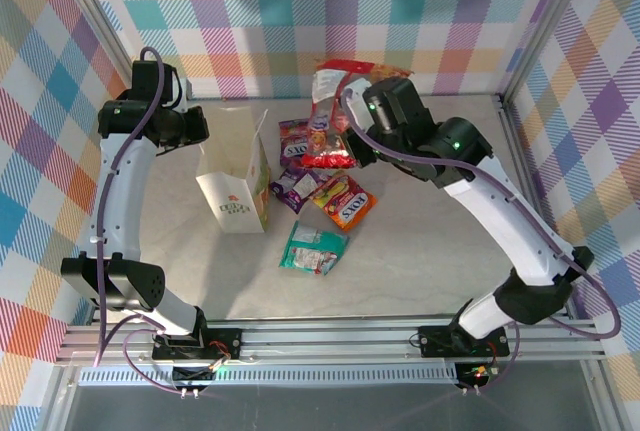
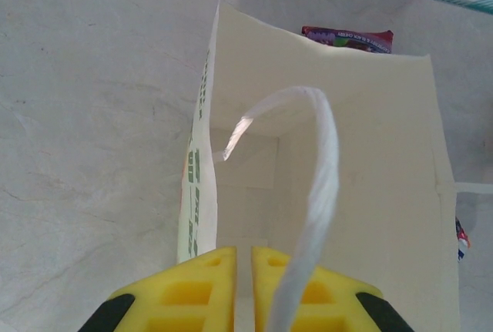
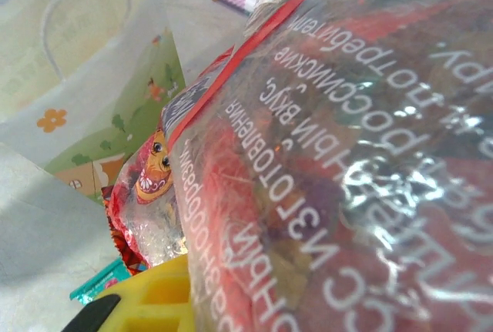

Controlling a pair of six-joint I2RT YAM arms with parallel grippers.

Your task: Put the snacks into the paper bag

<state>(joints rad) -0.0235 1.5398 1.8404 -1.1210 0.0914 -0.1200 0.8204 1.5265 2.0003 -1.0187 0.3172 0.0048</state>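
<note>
The large red packet (image 1: 330,116) is clamped in the right end effector (image 1: 356,148) toward the back of the desk (image 1: 430,251). It is near the right side of the white paper bag (image 1: 235,186), which stands upright with its mouth open. The left end effector (image 2: 244,286) is pinched closed above the bag, with a cord handle (image 2: 323,170) draped over one yellow finger (image 2: 335,301). One purple packet (image 1: 293,139), a second purple packet (image 1: 293,188), an orange-red packet (image 1: 345,201) and a teal-green packet (image 1: 313,248) lie on the desk to the right of the bag.
</note>
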